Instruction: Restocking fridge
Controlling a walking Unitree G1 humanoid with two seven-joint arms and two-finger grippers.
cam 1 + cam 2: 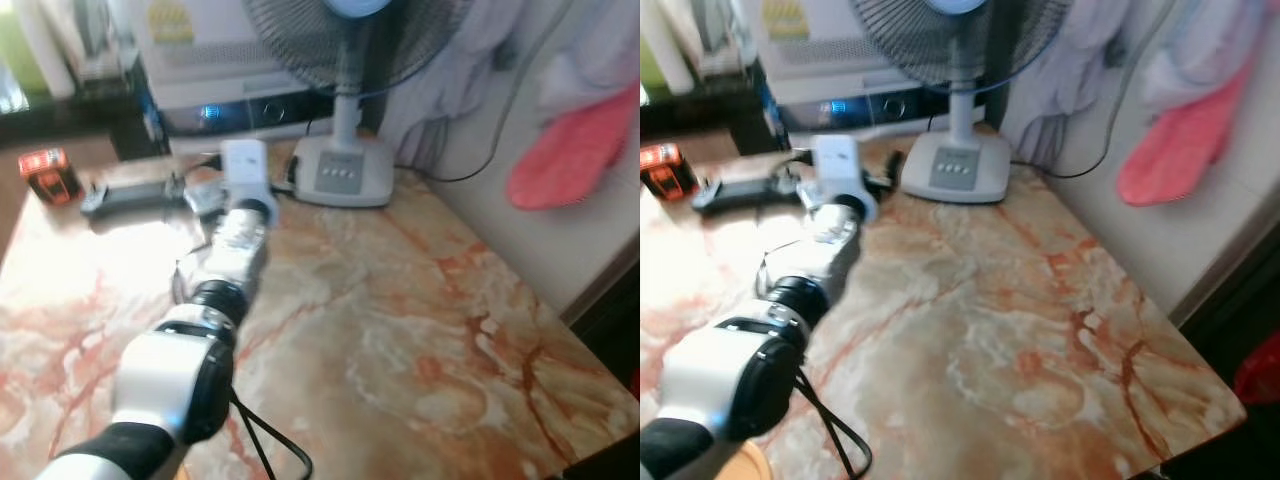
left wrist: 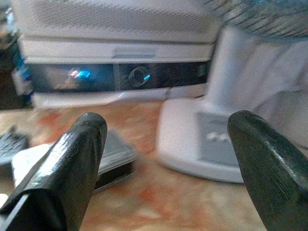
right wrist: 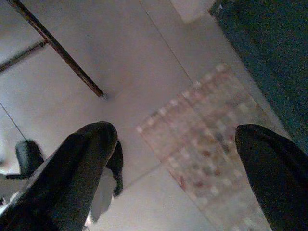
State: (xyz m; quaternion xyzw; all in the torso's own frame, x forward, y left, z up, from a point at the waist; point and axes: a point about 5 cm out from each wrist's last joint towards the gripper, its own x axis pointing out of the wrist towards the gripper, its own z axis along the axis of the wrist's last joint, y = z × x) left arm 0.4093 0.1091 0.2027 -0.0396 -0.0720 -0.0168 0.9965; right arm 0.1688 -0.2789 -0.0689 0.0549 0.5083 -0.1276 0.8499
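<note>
The left arm (image 1: 215,290) reached forward over a marble-patterned table (image 1: 420,330), and its left gripper (image 2: 166,163) hung with its two black fingers (image 2: 72,168) spread wide apart, holding nothing. Between and beyond those fingers stood the white base of a fan (image 2: 202,144), and near it a small flat grey device (image 2: 108,156) lay on the table. Farther back sat a white appliance (image 2: 120,57) with a dark panel and a blue light. An orange box (image 1: 48,174) and a dark remote (image 1: 130,197) lay toward the table's far left. A pink cloth (image 1: 575,150) hung at the right. The right gripper (image 3: 175,168) hung over a tiled floor (image 3: 120,62) and a patterned mat (image 3: 211,139), fingers apart and empty. I couldn't tell where the fridge or any stock for it was.
</note>
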